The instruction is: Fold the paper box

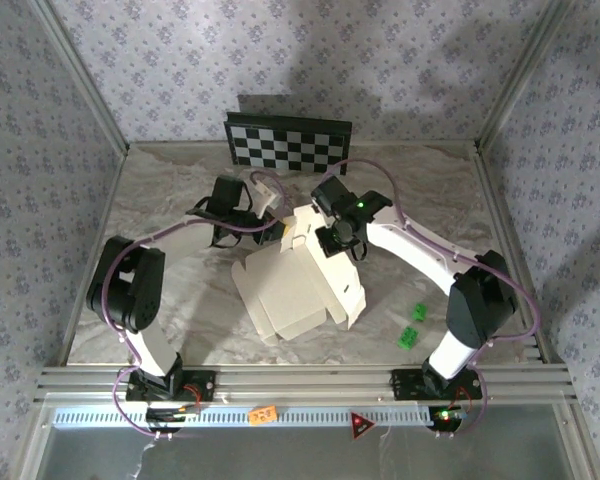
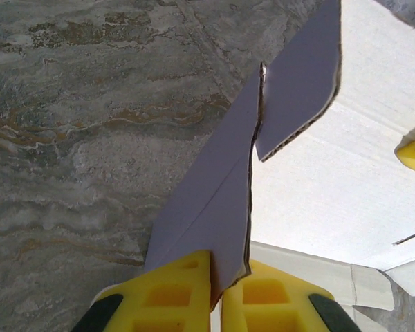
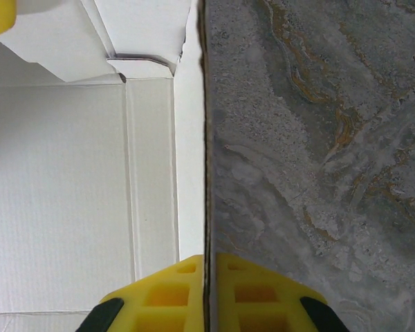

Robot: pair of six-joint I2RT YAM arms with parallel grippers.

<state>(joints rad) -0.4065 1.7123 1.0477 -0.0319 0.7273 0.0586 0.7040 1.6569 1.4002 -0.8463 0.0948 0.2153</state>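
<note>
**Both arms pinching the paper box**

The paper box (image 1: 295, 285) lies mid-frame on the marbled table (image 1: 170, 180), cream face up. The left gripper (image 2: 216, 277) is clamped on a lavender-backed flap. The right gripper (image 3: 209, 266) is clamped on a wall's edge. Gripping neighbouring sides probably stands both panels up for creasing.

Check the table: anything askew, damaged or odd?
No damage visible. The paper box lies skewed on the table, left gripper and right gripper each pinching an edge. Two small green pieces lie loose right of it.
</note>
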